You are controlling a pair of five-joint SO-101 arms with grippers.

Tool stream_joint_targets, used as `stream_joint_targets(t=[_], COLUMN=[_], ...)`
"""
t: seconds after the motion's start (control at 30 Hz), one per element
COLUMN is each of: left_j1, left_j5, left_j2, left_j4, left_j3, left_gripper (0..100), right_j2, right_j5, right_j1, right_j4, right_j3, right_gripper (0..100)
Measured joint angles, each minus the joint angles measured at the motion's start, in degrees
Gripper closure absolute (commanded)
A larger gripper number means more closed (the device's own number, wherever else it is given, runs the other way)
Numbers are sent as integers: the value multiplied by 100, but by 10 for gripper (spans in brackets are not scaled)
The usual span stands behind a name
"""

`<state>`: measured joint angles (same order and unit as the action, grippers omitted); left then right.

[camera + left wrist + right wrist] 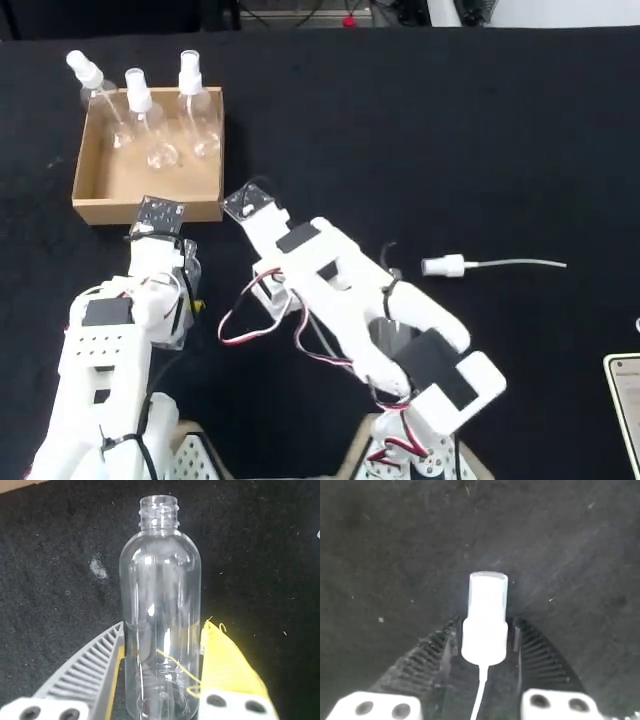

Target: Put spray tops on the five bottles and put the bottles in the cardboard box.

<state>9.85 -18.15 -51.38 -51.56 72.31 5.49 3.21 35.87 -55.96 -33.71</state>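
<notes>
**Left gripper loaded, three bottles boxed**

Left wrist view: left gripper (164, 626) pinches a clear, uncapped bottle (160, 580) low on its body, and the frame edge cuts off the base. Right wrist view: right gripper (485, 627) stands open around a white spray top (486, 615) at its collar. The dip tube runs back between the jaws, end cut off. High view: cardboard box (150, 210) far left on the black counter (450, 130), three capped bottles (150, 125) leaning inside. A second spray top (445, 265) lies well to the right. Items at the grippers are hard to make out from above.
</notes>
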Motion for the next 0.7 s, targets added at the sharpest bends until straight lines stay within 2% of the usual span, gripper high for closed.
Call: stream_joint_targets(t=[0.13, 0.43, 0.57, 0.7], left_j1=[0, 0, -9, -9], left_j5=[0, 0, 0, -431], left_j2=[0, 0, 0, 0], left_j4=[0, 0, -44, -765], left_j3=[0, 0, 0, -264], left_gripper=[794, 793, 792, 791], right_j2=[18, -1371, -2066, -2699], right_j5=[0, 0, -211, -325], right_j1=[-9, -149, -730, -1064], right_j4=[0, -396, 97, 730], right_j3=[62, 62, -413, -1319], right_gripper=[992, 987, 987, 987])
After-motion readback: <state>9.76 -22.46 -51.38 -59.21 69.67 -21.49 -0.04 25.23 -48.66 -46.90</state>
